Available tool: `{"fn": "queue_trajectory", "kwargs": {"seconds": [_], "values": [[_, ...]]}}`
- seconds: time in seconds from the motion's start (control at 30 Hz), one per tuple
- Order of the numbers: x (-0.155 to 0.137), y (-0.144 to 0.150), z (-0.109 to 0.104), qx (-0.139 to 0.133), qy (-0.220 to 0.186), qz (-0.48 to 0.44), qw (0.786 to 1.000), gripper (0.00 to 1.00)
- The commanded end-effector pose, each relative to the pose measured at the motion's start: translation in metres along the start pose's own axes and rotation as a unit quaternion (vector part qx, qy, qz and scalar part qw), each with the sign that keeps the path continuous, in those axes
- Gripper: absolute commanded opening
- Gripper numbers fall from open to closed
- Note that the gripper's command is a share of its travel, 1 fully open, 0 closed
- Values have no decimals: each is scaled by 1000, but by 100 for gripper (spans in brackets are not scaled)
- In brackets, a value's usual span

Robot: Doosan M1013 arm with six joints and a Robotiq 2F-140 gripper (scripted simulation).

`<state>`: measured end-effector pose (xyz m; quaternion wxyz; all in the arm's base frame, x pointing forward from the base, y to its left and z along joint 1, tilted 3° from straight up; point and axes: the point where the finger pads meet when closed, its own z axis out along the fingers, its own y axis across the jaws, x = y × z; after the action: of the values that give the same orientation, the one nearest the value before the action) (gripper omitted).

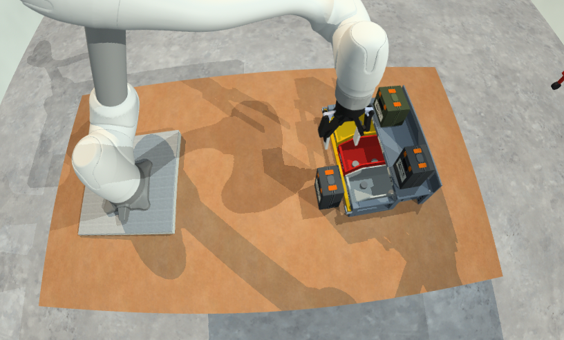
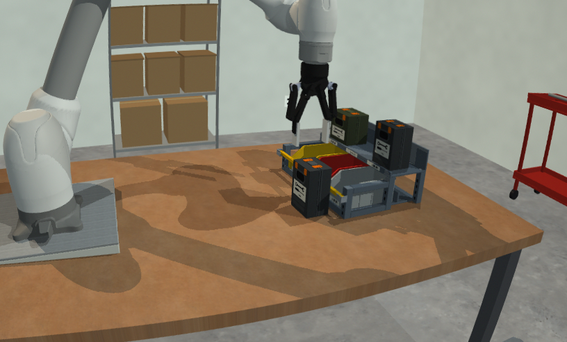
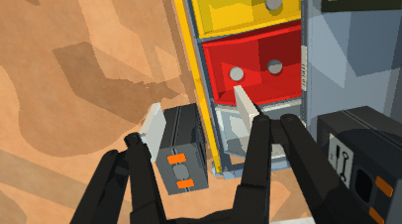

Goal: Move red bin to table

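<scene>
The red bin (image 1: pixel 359 151) (image 2: pixel 340 165) (image 3: pixel 254 73) sits on the lower level of the shelf (image 1: pixel 372 209) (image 2: pixel 370 202) (image 3: pixel 317 66), side by side between the yellow bin (image 1: pixel 353 129) (image 2: pixel 317 150) (image 3: pixel 238 2) and the grey bin (image 1: pixel 370 182) (image 2: pixel 355 177) (image 3: pixel 228 126). Round parts lie in it, which is why it will want to travel level. A yellow strip (image 1: pixel 336 153) (image 2: pixel 336 192) (image 3: pixel 198 81) runs along the shelf's front, seemingly to keep the bins from sliding out, so I'd expect a lift before any pull outward.

The gripper (image 1: pixel 341 144) (image 2: pixel 310 133) (image 3: pixel 198 105) hangs above the shelf's front, pointing down, its fingers apart with nothing between them. One finger is over the bins' side and the other out past the strip, I think, to straddle the red bin's front wall; from here the height is hard to judge.

A dark case (image 1: pixel 328 186) (image 2: pixel 311 188) (image 3: pixel 184 151) stands upright on the table (image 1: pixel 249 278) (image 2: pixel 208 288) (image 3: pixel 40 121), just in front of the shelf by the grey bin's end. It takes up room there, so the bin would be better set down elsewhere before the shelf, and a swing that way could knock it.
</scene>
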<state>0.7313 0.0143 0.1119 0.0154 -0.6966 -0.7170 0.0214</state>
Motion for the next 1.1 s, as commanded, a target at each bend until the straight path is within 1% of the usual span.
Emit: {"fn": "queue_trajectory", "kwargs": {"seconds": [0.0, 0.43, 0.47, 1.07], "values": [[0, 0, -1, 0, 0, 0, 1000, 57], [0, 0, -1, 0, 0, 0, 1000, 57], [0, 0, -1, 0, 0, 0, 1000, 28], [0, 0, -1, 0, 0, 0, 1000, 28]]}}
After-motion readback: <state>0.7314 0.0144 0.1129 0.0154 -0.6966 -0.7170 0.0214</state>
